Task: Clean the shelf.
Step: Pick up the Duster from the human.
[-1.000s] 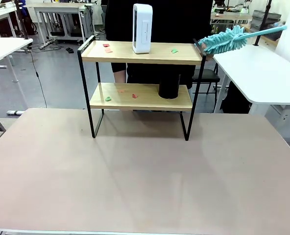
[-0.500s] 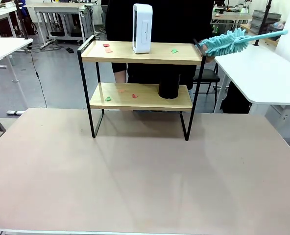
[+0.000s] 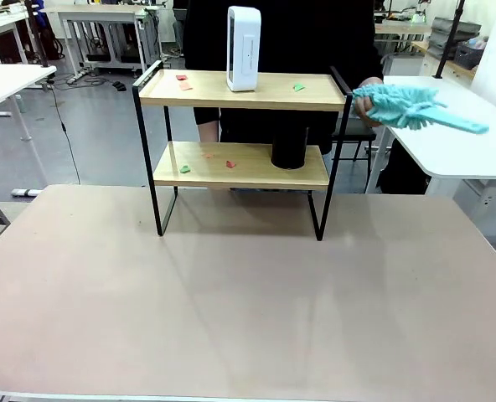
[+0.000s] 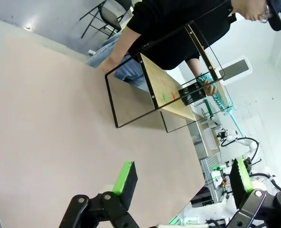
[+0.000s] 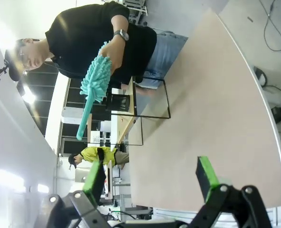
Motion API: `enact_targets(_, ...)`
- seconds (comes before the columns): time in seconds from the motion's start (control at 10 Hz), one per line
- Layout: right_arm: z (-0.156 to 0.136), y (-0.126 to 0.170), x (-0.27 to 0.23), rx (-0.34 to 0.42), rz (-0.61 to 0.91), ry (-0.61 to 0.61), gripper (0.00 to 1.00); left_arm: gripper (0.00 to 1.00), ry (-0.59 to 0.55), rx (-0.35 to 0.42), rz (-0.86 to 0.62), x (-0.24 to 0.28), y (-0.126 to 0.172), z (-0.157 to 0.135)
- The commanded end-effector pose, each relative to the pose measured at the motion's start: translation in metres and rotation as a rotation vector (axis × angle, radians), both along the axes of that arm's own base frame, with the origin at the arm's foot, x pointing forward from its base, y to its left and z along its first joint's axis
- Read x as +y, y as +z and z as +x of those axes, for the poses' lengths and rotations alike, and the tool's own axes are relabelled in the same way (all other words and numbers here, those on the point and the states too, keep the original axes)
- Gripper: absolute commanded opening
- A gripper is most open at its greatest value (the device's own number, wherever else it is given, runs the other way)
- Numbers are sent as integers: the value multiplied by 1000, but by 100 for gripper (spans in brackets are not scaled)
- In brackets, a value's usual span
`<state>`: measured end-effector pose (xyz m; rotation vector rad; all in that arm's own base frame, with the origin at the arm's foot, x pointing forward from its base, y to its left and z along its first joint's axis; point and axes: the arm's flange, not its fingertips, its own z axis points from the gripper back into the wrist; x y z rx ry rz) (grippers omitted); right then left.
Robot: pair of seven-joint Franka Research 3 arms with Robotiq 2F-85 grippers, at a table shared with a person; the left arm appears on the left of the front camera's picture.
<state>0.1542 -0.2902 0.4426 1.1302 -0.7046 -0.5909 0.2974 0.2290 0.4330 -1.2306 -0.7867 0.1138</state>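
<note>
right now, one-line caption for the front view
Person holding a teal duster beside the scrap-strewn two-tier shelf

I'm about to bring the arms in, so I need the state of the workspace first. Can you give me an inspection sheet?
Surface: beige tabletop; nothing seen on it but the shelf.
Job's things: shelf upright at the far side; a person's hand holds a teal duster beside its right end.
Clutter: white device and coloured scraps on the top board; black cylinder and more scraps on the lower board.
Grippers: left gripper and right gripper open, holding nothing.
Cables: black cable hanging at the far left.
Surroundings: white tables on both sides; person in black behind the shelf.
</note>
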Motion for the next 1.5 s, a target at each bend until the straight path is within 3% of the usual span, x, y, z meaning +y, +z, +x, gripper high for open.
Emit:
enact_targets(0.0, 2, 3, -2, -28, -4, -1, 100, 100, -2, -27, -2, -1, -1, -1)
enact_targets(0.8, 2, 3, -2, -28, -4, -1, 100, 100, -2, -27, -2, -1, -1, -1)
enact_targets(0.9, 0, 0, 0, 7, 2, -2, 100, 100, -2, -27, -2, -1, -1, -1)
enact_targets(1.1, 27, 17, 8, 7, -6, 208, 100, 100, -2, -27, -2, -1, -1, -1)
enact_targets(1.4, 80, 66, 18, -35, -36, 335, 100, 100, -2, -27, -2, -1, -1, -1)
